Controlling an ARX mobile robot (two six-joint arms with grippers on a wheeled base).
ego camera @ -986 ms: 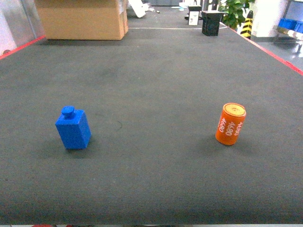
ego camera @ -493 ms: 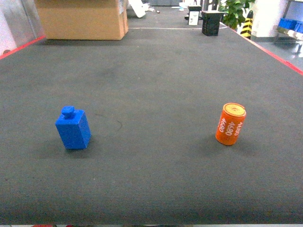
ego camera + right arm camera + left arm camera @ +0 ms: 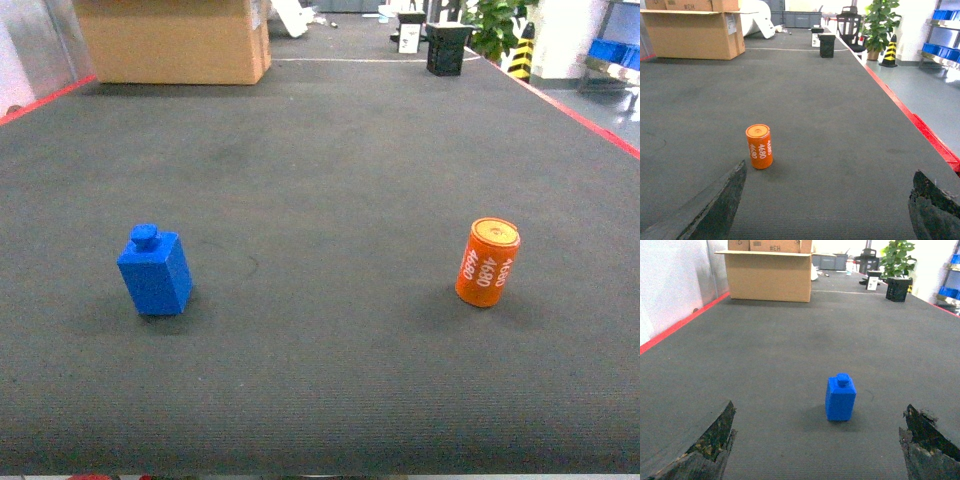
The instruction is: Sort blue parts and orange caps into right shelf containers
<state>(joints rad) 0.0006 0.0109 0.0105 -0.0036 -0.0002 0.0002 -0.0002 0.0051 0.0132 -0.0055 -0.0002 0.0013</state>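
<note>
Starting w/ the blue part point(image 3: 840, 397) looks sensible: left claw point(image 3: 820, 450) hangs spread wide, nothing in it, part dead ahead at 12 between its fingers. Best to come down square over the body, not the top stud. Right claw point(image 3: 825, 207) also wide open & empty; orange cap point(image 3: 759, 146) sits at its 11. From the head view, part at 8, cap at 4 on the dark bench point(image 3: 320, 180). Blue crates point(image 3: 937, 49) far off at 2. Part's a glossy block, upright; cap's a cylinder marked 4680.
</note>
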